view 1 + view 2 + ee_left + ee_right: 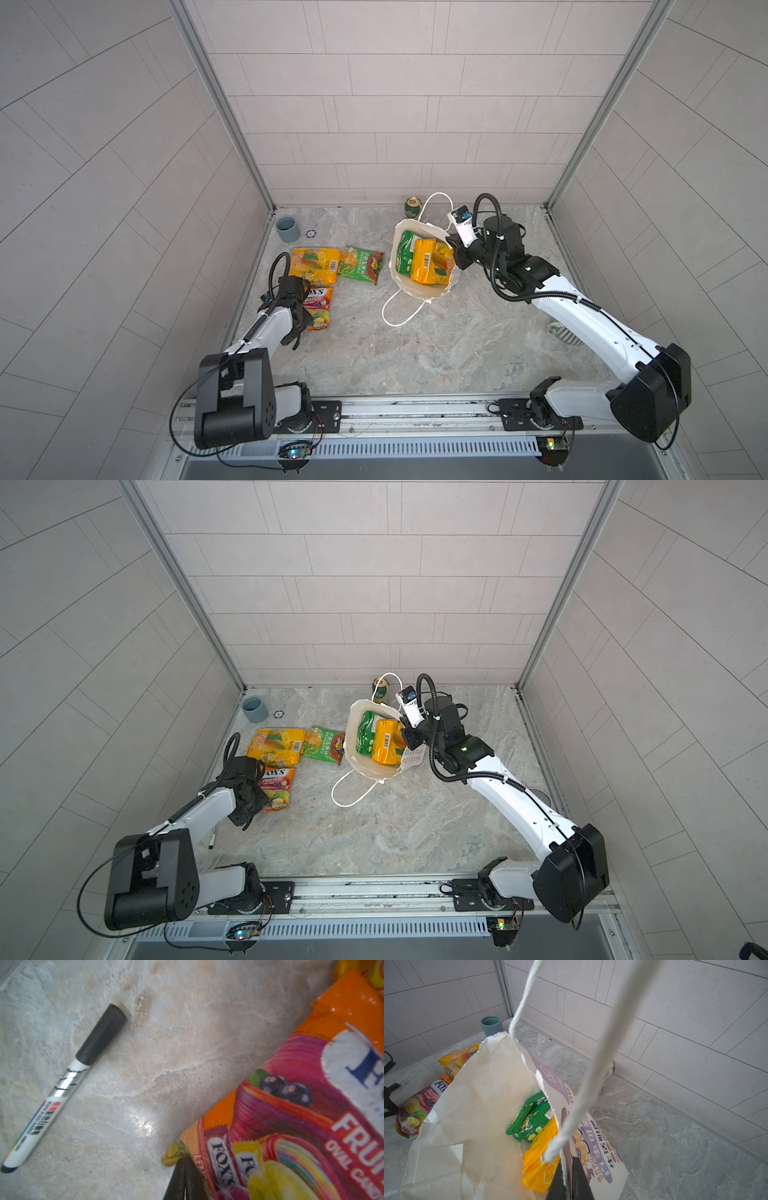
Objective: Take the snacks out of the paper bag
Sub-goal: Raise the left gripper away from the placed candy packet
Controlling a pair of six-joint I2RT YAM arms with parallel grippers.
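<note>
**Bag pinned, 3 snacks out**

The right gripper (568,1162) is clamped on the right rim of the paper bag (417,291), with 1 finger inside and 1 outside. The bag stands open, centre-far, showing 2 packets inside: a green bagged packet (405,254) and a barcoded yellow-orange packet (430,262). On the table to its left lie 3 more: the 100 packet (311,266), the green corn packet (360,264) and the FOX'S Fruits packet (301,1118). The left gripper (185,1164) has its fingers together at that packet's near corner (a pinch is unclear).

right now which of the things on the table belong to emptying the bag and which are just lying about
Job: paper bag; green packet and yellow packet inside it; 100 packet, second green packet and FOX'S packet already out.
Lying about: drink can, grey-blue cup, marker.
</note>
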